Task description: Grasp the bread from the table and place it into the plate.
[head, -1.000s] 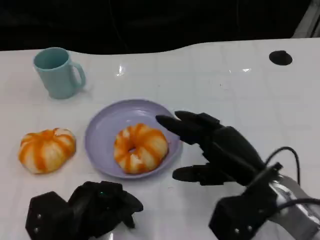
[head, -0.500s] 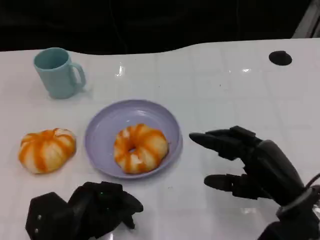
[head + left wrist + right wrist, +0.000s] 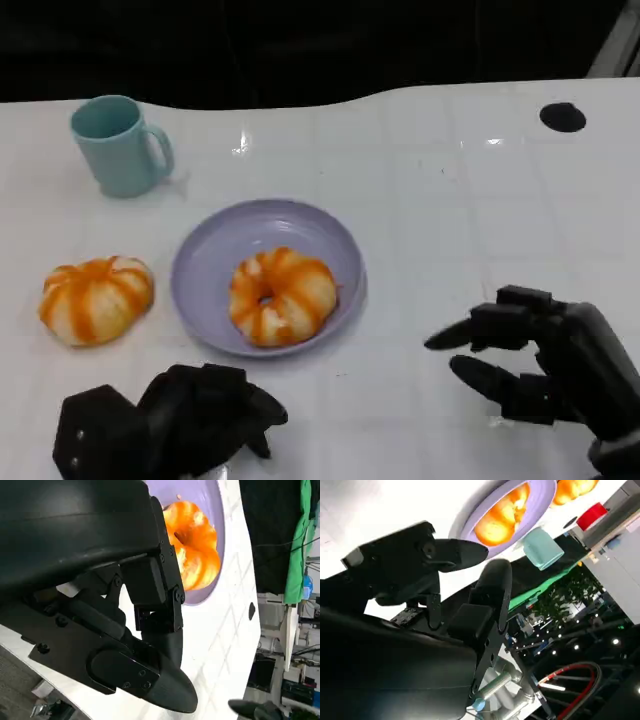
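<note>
The orange-striped round bread [image 3: 95,299] on the white table [image 3: 450,200] lies nearer the curled, empty left hand [image 3: 170,425]; the right hand [image 3: 540,365] is spread, empty.

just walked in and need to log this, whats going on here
A humanoid robot is putting bread onto a plate. One orange-striped ring-shaped bread already lies in the lavender plate, and nothing is touching it. The right hand has pulled back toward the robot, away from the plate, open and empty. The left hand hovers low over the table with fingers curled in, holding nothing. A second striped bread lies on the table beside the plate, near a teal mug.
</note>
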You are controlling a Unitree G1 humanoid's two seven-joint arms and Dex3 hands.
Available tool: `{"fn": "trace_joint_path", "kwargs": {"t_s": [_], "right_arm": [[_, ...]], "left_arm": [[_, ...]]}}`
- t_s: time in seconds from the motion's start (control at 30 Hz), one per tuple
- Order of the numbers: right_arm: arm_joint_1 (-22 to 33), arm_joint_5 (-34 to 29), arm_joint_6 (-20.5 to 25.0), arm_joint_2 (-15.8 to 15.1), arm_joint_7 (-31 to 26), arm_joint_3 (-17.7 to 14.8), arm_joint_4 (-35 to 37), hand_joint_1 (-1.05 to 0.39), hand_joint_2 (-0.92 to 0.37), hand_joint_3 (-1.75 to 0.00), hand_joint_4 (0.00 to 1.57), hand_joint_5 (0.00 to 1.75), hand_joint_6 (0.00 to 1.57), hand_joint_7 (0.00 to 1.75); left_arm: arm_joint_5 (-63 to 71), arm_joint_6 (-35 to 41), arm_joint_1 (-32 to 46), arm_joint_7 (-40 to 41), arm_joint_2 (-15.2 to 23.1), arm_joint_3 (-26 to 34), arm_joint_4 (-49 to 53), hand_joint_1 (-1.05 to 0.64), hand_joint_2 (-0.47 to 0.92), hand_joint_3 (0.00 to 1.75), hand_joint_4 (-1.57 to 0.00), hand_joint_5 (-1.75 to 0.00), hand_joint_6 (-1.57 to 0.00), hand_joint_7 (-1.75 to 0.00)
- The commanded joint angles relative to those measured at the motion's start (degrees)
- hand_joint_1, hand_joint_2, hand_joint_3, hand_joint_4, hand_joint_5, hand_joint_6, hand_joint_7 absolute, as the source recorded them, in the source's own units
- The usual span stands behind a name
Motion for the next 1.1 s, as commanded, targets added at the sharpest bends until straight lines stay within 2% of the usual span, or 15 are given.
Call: {"fn": "trace_joint_path", "kwargs": {"t_s": [0.03, 0.17, 0.37, 0.5, 1.1], "right_arm": [[1.9, 0.9, -0.9, -1.1, -0.3, -1.4, 0.1, -0.22, -0.46, -1.09, 0.87, 1.60, 0.93, 0.96], [2.6, 0.1, -1.8, -1.5, -0.8, -1.5, 1.7, -0.23, -0.44, -1.11, 0.87, 1.63, 0.90, 0.99], [3.5, -0.7, -2.1, -1.4, -1.6, -1.6, 3.3, -0.27, -0.39, -1.22, 0.82, 1.74, 0.80, 1.28], [3.7, -1.1, -1.9, -1.3, -1.4, -0.9, 4.6, -0.29, -0.39, -1.24, 0.81, 1.75, 0.75, 1.40], [2.9, -3.2, -1.8, 0.0, -4.3, 0.1, 5.6, -0.29, -0.35, -1.29, 0.83, 1.75, 0.77, 1.41]], "left_arm": [[0.4, 0.3, 0.4, 0.5, 0.5, 0.1, 0.0, -1.04, 0.82, 0.01, -0.90, -1.49, -1.45, -0.47], [0.1, 0.5, 0.2, 0.4, 0.5, 0.2, -0.1, -1.03, 0.81, 0.00, -0.89, -1.49, -1.45, -0.48], [0.1, 0.5, 0.2, 0.2, 1.0, 0.4, -0.1, -1.04, 0.82, 0.01, -0.90, -1.48, -1.44, -0.48], [0.2, 0.0, 0.2, 0.1, 1.3, 0.5, 0.3, -1.05, 0.82, 0.01, -0.91, -1.48, -1.45, -0.48], [-0.3, 0.6, -0.1, -0.2, 2.0, 1.2, 0.5, -1.04, 0.82, 0.01, -0.89, -1.50, -1.45, -0.48]]}}
